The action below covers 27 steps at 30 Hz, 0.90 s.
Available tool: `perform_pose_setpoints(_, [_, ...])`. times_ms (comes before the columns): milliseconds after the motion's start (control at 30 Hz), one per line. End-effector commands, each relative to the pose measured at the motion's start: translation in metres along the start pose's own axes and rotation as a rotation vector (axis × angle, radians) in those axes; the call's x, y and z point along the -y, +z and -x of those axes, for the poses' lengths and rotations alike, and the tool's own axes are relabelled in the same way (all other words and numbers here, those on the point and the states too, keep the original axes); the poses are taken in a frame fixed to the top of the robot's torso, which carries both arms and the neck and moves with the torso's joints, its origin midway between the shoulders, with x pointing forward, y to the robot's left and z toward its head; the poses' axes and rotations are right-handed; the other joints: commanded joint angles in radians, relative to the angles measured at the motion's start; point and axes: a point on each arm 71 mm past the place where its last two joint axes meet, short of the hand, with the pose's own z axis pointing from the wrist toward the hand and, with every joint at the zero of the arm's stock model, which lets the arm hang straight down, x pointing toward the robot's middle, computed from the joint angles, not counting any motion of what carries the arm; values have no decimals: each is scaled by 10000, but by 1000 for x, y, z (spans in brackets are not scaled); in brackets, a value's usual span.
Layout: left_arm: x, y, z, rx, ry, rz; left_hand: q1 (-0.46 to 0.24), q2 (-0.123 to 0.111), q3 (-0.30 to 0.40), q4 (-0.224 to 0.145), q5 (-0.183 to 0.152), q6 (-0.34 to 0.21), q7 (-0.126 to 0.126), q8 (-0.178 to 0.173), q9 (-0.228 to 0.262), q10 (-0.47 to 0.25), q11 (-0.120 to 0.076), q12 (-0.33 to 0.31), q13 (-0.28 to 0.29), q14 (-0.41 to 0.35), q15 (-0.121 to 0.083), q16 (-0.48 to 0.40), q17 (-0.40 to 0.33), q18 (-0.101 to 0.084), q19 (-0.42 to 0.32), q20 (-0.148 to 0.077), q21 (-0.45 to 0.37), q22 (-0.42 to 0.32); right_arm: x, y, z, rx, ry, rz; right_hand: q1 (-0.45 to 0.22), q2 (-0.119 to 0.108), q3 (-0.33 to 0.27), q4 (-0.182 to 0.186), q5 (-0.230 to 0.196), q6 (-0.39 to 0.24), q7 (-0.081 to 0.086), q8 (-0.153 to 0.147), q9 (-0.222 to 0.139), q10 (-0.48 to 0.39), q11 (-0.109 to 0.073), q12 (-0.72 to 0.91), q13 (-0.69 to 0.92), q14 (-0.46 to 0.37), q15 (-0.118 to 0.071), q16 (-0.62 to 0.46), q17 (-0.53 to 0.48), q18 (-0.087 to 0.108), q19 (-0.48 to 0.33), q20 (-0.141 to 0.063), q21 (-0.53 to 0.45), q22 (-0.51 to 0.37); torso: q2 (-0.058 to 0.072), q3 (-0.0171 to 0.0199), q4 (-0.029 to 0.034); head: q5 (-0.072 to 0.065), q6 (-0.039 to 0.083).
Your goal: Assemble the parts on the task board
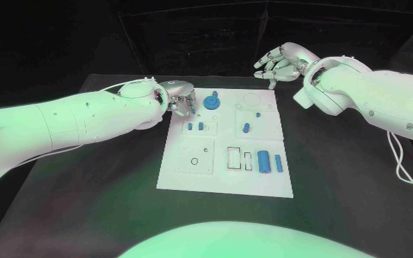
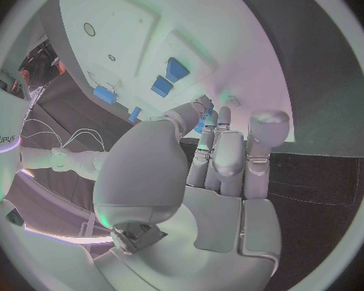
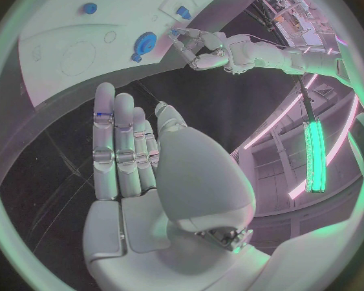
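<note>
On the black surface [image 1: 344, 174] lies the white board [image 1: 194, 177], its near recesses holding two long blue bars [image 1: 263, 162] that seem parked for fitting. Farther back, the left robot hand [image 1: 181, 101] reaches over the board's edge beside small blue pegs [image 1: 195, 126]; whether it grasps anything I cannot tell. Beyond the far edge the right robot hand [image 1: 280, 62] hovers released, holding nothing, near the far right corner.

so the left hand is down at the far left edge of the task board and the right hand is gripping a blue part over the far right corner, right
Not quite. The right hand grips nothing: the right wrist view shows its fingers stretched out and bare, hovering beyond the far right corner of the task board. The rest holds: the head view shows the left hand down at the board's far left edge.
</note>
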Motion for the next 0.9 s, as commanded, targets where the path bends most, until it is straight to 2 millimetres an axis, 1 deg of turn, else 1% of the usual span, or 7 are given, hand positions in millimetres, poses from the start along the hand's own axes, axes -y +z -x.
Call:
perform_pose_setpoints(33, [0, 0, 2, 117, -26, 37, 52, 23, 63, 14, 61, 75, 25, 62, 16, -4, -56, -14, -6, 41, 31, -68, -22, 22, 31, 63, -33, -5, -2, 0, 1, 12, 13, 97, 54, 76, -38, 4, 27, -61, -34, 57, -13, -44, -21, 35, -10, -8, -33, 49, -14, 31, 84, -7, -68, 4, 1, 1, -1, 5, 2])
perform_pose_setpoints(233, [-1, -1, 2, 103, -22, 76, 3, -6, 30, 33, 60, 84, 2, 68, 18, 6, -64, -8, -3, 29, 27, -87, -46, 31, 22, 60, -76, -41, -2, 0, 1, 15, 13, 93, 54, 76, -38, 4, 27, -61, -34, 57, -13, -44, -21, 35, -10, -8, -33, 49, -14, 31, 84, -7, -68, 4, -2, 6, 7, 6, -9])
perform_pose_setpoints(367, [-1, 0, 2, 117, -22, 54, -18, -17, 16, 42, 61, 82, -12, 67, 17, 2, -68, -8, -3, 22, 25, -95, -55, 30, 22, 59, -76, -38, -2, 1, 1, 10, 13, 98, 54, 76, -38, 4, 27, -61, -34, 57, -13, -44, -21, 35, -10, -8, -33, 49, -14, 31, 84, -7, -68, 4, -1, 10, -7, 23, -6])
perform_pose_setpoints(600, [-2, -1, 2, 187, -26, 42, -21, -4, 13, 48, 62, 88, -36, 72, 19, 19, -85, 5, 2, 20, 18, -95, -50, 28, 26, 55, -66, -27, -1, 0, 1, 19, 13, 85, 54, 76, -38, 4, 27, -61, -34, 57, -13, -44, -21, 35, -10, -8, -33, 49, -14, 31, 84, -7, -68, 4, -1, 8, -5, 14, 4])
perform_pose_setpoints(733, [-2, -2, 3, 222, -34, 7, -20, -1, 13, 48, 62, 90, -39, 73, 19, 23, -88, 8, 3, 19, 16, -96, -52, 29, 26, 55, -67, -27, -1, 0, 1, 20, 13, 81, 54, 76, -38, 4, 27, -61, -34, 57, -13, -44, -21, 35, -10, -8, -33, 49, -14, 31, 84, -7, -68, 4, 4, -4, 7, 4, 10])
perform_pose_setpoints(900, [0, -3, 2, 179, -168, -120, -10, -5, 4, 35, 61, 113, -70, 88, 25, 56, -113, 29, 13, 27, -2, -79, -23, 31, 29, 44, -68, -24, -1, 0, 1, 18, 13, 81, 54, 76, -38, 4, 27, -61, -34, 57, -13, -44, -21, 35, -10, -8, -33, 49, -14, 31, 84, -7, -68, 4, 2, 3, 0, 16, -2])
